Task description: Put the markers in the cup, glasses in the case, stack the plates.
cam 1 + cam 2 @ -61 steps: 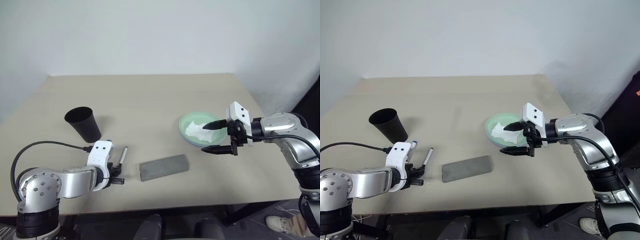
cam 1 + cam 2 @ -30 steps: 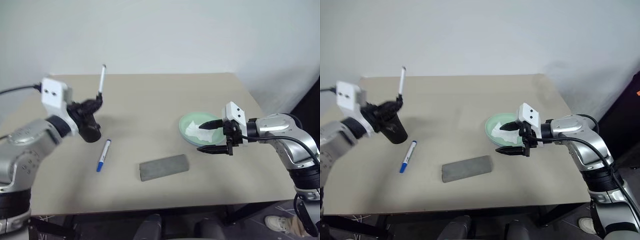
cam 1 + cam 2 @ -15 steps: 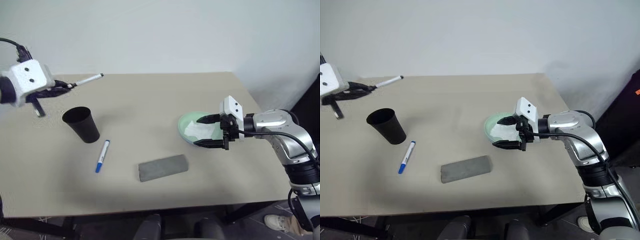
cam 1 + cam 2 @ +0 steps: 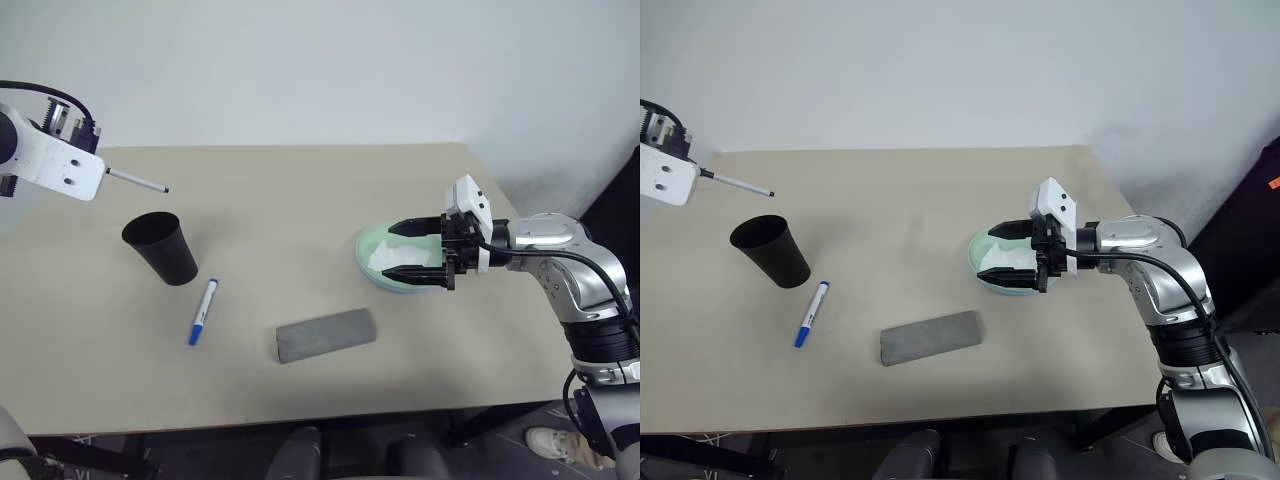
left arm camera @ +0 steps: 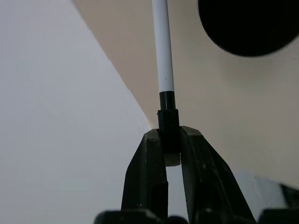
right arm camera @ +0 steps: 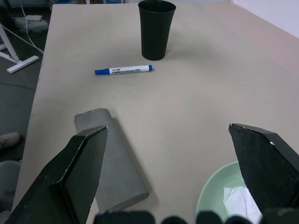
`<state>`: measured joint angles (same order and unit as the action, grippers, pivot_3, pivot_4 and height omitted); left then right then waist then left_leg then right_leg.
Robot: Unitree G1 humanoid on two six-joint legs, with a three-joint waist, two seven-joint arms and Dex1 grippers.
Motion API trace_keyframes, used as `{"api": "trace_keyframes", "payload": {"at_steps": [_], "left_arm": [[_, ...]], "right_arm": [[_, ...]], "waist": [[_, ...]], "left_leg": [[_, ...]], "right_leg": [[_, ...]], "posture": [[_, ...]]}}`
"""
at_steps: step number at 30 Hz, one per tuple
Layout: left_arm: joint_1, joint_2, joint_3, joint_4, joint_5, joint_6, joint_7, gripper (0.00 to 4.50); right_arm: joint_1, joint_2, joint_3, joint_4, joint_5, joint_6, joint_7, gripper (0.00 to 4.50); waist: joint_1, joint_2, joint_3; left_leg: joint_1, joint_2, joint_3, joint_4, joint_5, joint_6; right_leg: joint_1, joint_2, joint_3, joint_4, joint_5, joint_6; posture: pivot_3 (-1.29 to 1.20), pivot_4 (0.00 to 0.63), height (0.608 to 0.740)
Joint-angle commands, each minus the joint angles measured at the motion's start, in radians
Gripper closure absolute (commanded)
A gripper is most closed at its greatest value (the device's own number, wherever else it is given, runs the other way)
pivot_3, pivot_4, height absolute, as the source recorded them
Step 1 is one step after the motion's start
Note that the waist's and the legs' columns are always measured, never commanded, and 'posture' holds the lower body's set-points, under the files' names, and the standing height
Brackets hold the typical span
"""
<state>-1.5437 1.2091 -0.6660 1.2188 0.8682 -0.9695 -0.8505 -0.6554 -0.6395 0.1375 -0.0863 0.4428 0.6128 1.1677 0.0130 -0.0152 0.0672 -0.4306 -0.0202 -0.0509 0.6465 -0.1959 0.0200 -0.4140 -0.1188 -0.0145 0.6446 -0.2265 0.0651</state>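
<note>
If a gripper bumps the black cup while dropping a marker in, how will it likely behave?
The cup stands upright on its narrow base, wider at the rim, so it probably tips easily. It looks like thin, empty plastic, likely light enough to slide. Tipped over, its taper would probably roll it in an arc.

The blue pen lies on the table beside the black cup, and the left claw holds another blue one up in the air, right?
Not quite. The pen in the left claw is black-ended, as the left wrist view shows. The blue pen does lie beside the black cup.
</note>
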Motion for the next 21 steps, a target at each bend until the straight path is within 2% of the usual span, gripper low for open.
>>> {"api": "trace_keyframes", "payload": {"at_steps": [1,6,13,21], "left_arm": [[-0.076,-0.021,-0.082,0.022,0.154,-0.035,0.126,4.48],[-0.125,-0.067,-0.187,0.051,0.291,-0.072,0.244,4.48],[-0.148,-0.097,-0.271,0.07,0.395,-0.105,0.356,4.48],[-0.177,-0.11,-0.287,0.094,0.414,-0.13,0.365,4.48]], "right_arm": [[-0.013,0.0,-0.024,-0.021,0.012,-0.014,-0.006,0.0],[-0.007,-0.001,-0.025,-0.032,0.016,-0.006,-0.012,0.0],[0.019,-0.018,-0.033,-0.06,0.036,-0.004,0.005,0.0],[0.018,-0.014,-0.035,-0.062,0.048,-0.004,-0.001,0.0]], "waist": [[0.0,0.0,0.0],[-0.001,-0.003,0.001],[-0.001,-0.005,0.003],[0.0,-0.005,0.003]], "left_leg": [[0.0,0.0,0.001,0.0,0.0,0.0],[-0.001,0.002,0.006,0.0,0.0,0.001],[-0.004,0.006,0.013,0.01,-0.004,0.006],[-0.012,0.009,0.015,0.023,-0.009,0.006]], "right_leg": [[-0.001,-0.001,0.0,0.0,0.0,0.0],[-0.005,-0.002,0.0,0.002,0.0,0.001],[-0.012,-0.002,0.001,0.013,0.0,0.001],[-0.015,-0.001,-0.001,0.013,0.001,0.002]], "posture": [[0.0,0.0,0.704],[0.0,0.0,0.704],[0.0,0.0,0.704],[0.0,0.0,0.704]]}}
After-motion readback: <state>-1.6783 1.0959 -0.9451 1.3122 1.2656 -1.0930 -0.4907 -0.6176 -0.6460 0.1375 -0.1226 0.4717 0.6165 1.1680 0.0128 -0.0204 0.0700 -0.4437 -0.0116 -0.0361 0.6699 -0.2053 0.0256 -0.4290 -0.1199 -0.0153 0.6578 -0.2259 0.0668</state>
